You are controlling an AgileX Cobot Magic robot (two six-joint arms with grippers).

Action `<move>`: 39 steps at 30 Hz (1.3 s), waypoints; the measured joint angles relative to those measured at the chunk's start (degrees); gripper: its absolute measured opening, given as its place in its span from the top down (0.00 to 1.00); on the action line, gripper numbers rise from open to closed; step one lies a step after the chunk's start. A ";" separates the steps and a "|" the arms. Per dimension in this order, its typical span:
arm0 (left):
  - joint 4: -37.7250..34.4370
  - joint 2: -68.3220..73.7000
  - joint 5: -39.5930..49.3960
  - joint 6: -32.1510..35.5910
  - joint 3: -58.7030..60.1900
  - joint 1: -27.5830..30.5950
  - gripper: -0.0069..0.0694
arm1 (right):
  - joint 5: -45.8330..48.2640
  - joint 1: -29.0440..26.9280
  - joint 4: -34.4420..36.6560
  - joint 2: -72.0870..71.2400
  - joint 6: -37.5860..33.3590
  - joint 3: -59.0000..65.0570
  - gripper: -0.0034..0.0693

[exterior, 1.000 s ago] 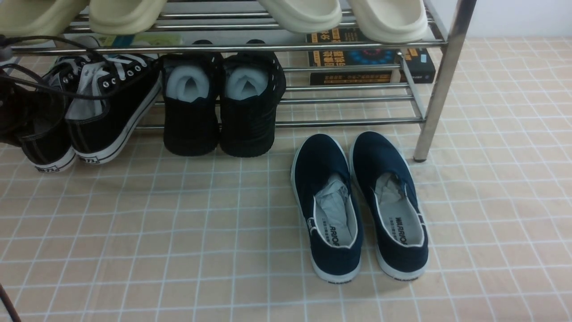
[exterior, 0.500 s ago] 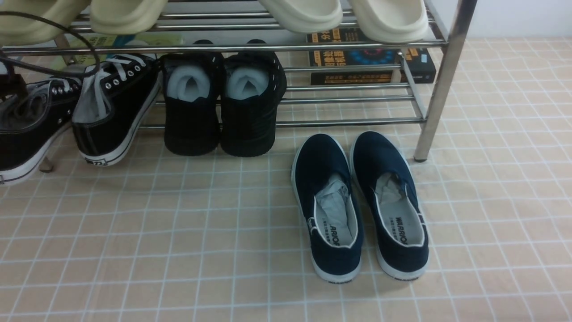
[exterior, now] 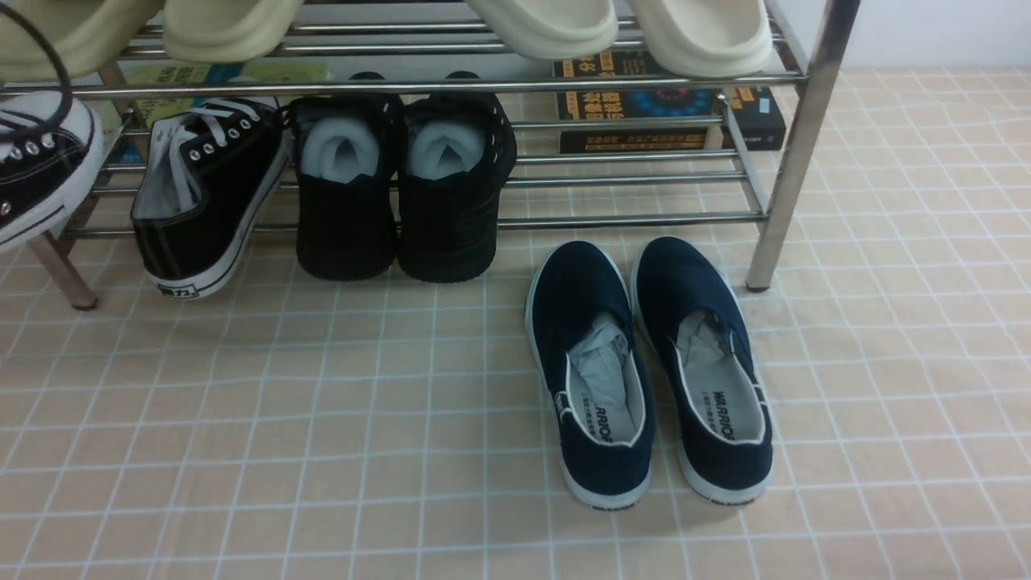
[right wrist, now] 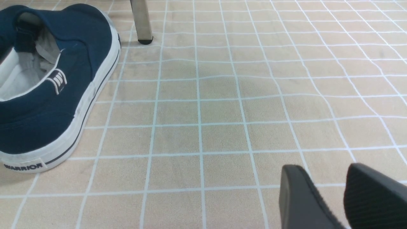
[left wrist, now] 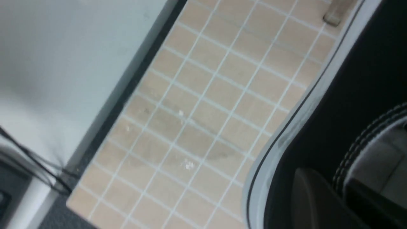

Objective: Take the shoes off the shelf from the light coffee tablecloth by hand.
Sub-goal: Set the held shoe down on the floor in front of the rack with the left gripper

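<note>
Now | left end effector (left wrist: 330,197) clamped on raised sneaker (exterior: 36,173) | right end effector (right wrist: 324,178) parted

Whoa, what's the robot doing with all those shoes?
The left gripper is shut on one black lace-up sneaker, holding it up at the left end of the shelf. The other sneaker of the pair sits on the lower bars. The right gripper hangs open and empty above the tablecloth.
</note>
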 joint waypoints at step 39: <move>5.31 9.48 -25.81 -19.88 27.33 0.11 0.88 | 0.00 0.00 0.00 0.00 0.00 0.00 0.63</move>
